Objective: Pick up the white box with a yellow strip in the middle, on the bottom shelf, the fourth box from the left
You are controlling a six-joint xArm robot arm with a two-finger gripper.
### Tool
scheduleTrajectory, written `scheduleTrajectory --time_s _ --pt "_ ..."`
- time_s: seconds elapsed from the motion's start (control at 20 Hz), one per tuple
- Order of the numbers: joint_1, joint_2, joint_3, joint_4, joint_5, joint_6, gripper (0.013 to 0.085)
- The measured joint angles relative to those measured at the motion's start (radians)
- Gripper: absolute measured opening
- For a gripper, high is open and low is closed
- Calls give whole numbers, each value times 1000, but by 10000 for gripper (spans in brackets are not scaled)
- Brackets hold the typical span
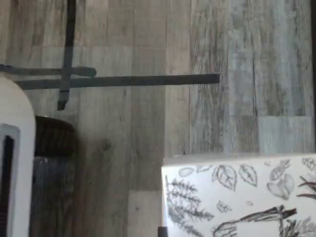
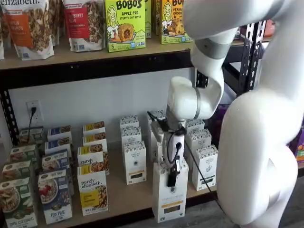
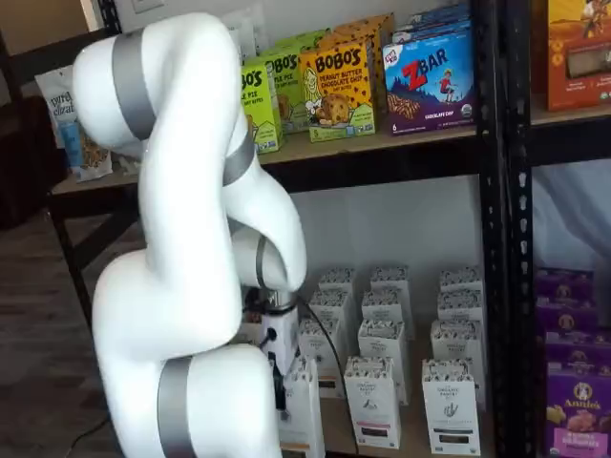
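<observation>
White boxes (image 2: 134, 161) stand behind the tool (image 2: 172, 176) on both sides.

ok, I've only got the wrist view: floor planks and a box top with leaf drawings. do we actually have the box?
Observer: Looks like it. In a shelf view the gripper is closed on the white box with a yellow strip. One black finger lies flat on its front face.
Operator: is it clear of its row?
Observer: Yes. It hangs forward of the other white boxes, off the front edge of the bottom shelf.
Operator: anything overhead?
Observer: The upper shelf carries Bobo's boxes, and it's well above the gripper.
</observation>
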Motion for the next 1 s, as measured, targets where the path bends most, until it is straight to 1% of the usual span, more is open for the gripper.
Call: scheduleTrajectory --time_s 0.15,0.4,0.5,0.7,0.8,1.0 --pt "-5 -87 18 -21 58 24 530" --pt "-15 -216 30 -96 157 96 530" --pt "-15 -261 30 -109 200 113 530" --pt "6 -349 37 -146 266 172 530" --pt "17 -384 38 -147 296 188 530" --pt "26 -445 29 -119 368 189 530"
